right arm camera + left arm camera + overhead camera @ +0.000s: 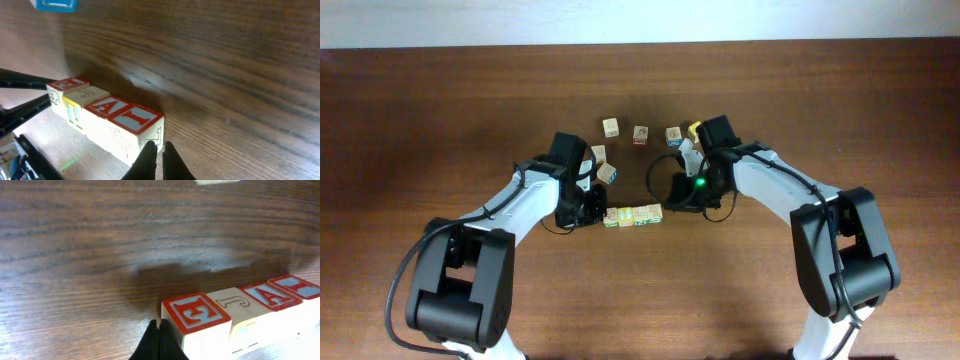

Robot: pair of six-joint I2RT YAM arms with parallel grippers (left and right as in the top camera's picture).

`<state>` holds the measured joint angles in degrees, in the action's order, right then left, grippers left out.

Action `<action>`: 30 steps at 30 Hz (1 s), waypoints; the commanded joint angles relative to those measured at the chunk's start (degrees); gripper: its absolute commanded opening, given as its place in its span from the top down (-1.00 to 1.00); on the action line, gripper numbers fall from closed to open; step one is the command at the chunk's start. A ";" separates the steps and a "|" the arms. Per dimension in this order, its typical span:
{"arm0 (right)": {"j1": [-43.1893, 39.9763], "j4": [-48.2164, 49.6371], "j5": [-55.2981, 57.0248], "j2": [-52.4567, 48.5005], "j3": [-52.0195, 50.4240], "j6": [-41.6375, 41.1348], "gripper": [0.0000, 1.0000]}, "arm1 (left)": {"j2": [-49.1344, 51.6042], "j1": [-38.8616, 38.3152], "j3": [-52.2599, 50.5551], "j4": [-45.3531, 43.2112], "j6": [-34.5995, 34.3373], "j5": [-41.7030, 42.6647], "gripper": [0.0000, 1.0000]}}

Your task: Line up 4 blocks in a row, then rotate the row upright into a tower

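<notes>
Four blocks lie in a touching row (633,215) at the table's middle. In the left wrist view they read, from my fingers outward: a red-framed E block (195,312), a pale J block (235,301), an A block (267,296) and an I block (300,286). My left gripper (157,323) is shut, empty, its tips against the E block's outer end. My right gripper (158,144) is shut with a hairline gap, empty, at the outer corner of the I block (137,118). From overhead, the left gripper (595,214) and right gripper (670,206) bracket the row.
Loose blocks lie behind the row: three in a line (610,127), (640,135), (674,134), and two near the left arm (598,154), (607,173). A blue-faced block (56,4) shows at the right wrist view's top edge. The left gripper's dark fingers (25,82) show there too.
</notes>
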<state>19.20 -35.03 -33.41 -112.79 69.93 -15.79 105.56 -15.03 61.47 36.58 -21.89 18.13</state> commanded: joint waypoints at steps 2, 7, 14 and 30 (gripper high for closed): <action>0.37 -1.73 2.62 -0.94 -0.42 -4.92 0.88 | 0.50 0.04 -0.31 -1.86 2.25 1.49 1.00; 0.24 -2.69 3.50 -0.94 -0.42 -5.97 0.87 | 0.52 -1.46 -0.31 -3.17 3.80 1.16 1.00; 0.22 -2.43 3.48 -0.94 -0.42 -4.15 0.90 | 0.52 -1.49 -0.31 -3.10 3.74 0.98 1.00; 0.17 -2.67 3.69 -0.94 -0.42 -2.91 0.90 | 0.50 -0.57 4.33 3.80 4.02 3.76 1.00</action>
<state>19.33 -37.67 -30.44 -112.81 69.93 -19.27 105.56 -15.68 64.62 40.03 -19.05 20.01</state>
